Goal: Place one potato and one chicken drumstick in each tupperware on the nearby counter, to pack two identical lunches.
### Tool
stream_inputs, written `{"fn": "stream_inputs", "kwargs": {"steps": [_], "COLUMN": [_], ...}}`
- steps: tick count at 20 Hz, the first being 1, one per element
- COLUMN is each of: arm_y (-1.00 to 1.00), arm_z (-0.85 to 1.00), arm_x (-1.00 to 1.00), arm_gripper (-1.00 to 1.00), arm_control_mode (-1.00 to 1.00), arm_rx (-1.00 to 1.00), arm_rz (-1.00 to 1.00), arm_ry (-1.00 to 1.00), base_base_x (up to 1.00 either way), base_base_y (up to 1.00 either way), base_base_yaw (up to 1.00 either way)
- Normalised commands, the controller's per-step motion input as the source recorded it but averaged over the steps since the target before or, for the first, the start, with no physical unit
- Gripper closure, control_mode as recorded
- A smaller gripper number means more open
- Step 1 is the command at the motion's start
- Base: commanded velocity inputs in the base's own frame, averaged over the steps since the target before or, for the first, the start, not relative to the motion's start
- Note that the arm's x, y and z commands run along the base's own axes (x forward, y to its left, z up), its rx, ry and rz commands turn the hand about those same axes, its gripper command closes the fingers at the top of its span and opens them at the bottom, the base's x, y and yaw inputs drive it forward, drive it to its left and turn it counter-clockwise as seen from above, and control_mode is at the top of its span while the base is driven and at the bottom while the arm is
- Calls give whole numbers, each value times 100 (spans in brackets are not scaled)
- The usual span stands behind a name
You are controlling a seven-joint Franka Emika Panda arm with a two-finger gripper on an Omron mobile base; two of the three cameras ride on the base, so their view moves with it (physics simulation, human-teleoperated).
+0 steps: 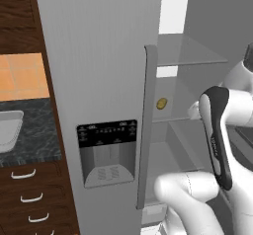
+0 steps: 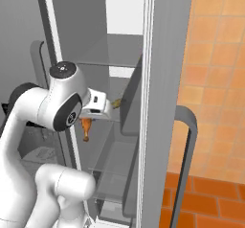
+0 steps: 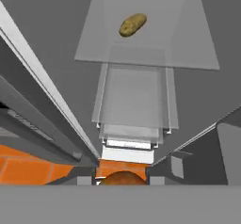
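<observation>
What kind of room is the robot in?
Most likely a kitchen. There is a tall grey fridge with an ice-and-water dispenser in its door, a small yellowish oval potato on a glass shelf inside, and a dark speckled stone counter over brown wooden drawers with silver handles.

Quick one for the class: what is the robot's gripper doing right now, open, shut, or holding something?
Gripper: shut on a chicken drumstick, which hangs below it just in front of the open fridge.

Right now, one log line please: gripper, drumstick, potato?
gripper: shut on drumstick | drumstick: hanging in front of fridge | potato: on glass shelf, untouched
</observation>
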Motion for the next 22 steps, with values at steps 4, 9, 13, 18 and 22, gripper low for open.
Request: {"fn": "stream_inputs", "kwargs": {"steps": [4,9,13,18,22], "arm_y": [31,0,0,0,0], "arm_z": [0,0,0,0,0], "arm_x": [-74,0,0,0,0], "arm_gripper": [100,100,100,100,100], "arm_control_mode": [100,100,100,100,100], "arm_rx": [2,0,0,0,0], "arm_rz": [-6,0,0,0,0], "arm_ry": [1,0,0,0,0], "base_base_x": [-25,-45,-1,-1,-8], "base_base_y": [11,88,100,100,100], "base_base_yaw": [-2,-3,-6,-7,-3]}}
